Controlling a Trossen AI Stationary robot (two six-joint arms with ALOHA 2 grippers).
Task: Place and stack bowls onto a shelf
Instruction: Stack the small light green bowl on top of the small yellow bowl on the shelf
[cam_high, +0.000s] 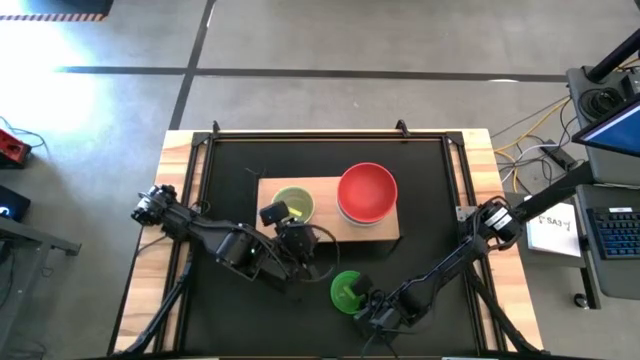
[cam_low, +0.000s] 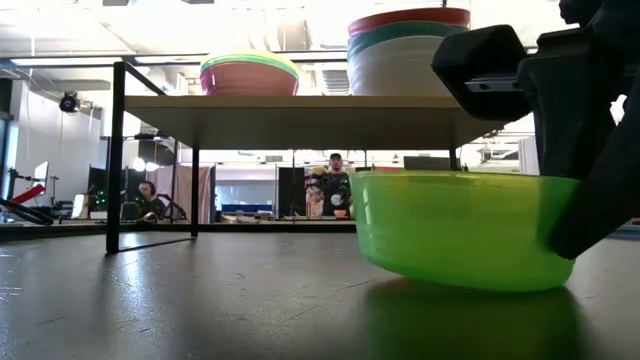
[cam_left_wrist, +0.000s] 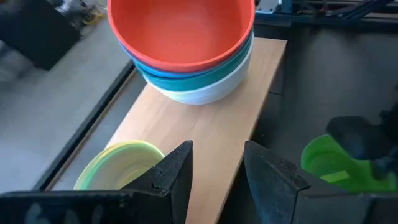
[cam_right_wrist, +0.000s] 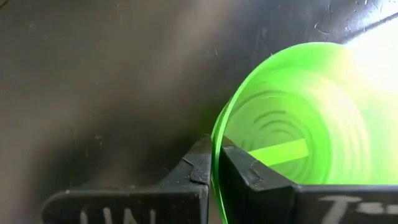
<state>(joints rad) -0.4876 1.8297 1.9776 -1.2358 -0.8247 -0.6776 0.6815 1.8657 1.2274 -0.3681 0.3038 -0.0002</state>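
Note:
A bright green bowl (cam_high: 347, 290) sits on the black mat near the table's near edge, in front of the shelf (cam_high: 325, 228). My right gripper (cam_right_wrist: 214, 158) is shut on this bowl. The pale wood shelf stands raised on black legs in the low view. On it rest a large stack with the red bowl (cam_high: 367, 192) on top, teal and white beneath, and a yellow-green bowl (cam_high: 293, 204) on a pink one (cam_low: 250, 82). My left gripper (cam_left_wrist: 217, 168) hovers open over the shelf's left part beside the yellow-green bowl, touching nothing. My right gripper pinches the bright green bowl's rim (cam_right_wrist: 213, 149) on its right-hand side, one finger (cam_right_wrist: 249, 171) inside the bowl and one (cam_right_wrist: 193, 168) outside. In the low view the bowl (cam_low: 460, 230) sits slightly tilted, low at the mat; whether its base touches, I cannot tell.
The shelf's board (cam_left_wrist: 205, 124) has bare wood between the two stacks. Its black frame legs (cam_low: 116, 160) stand on the mat. The wooden table edge (cam_high: 180, 160) runs outside the mat. People and furniture show in the room beyond.

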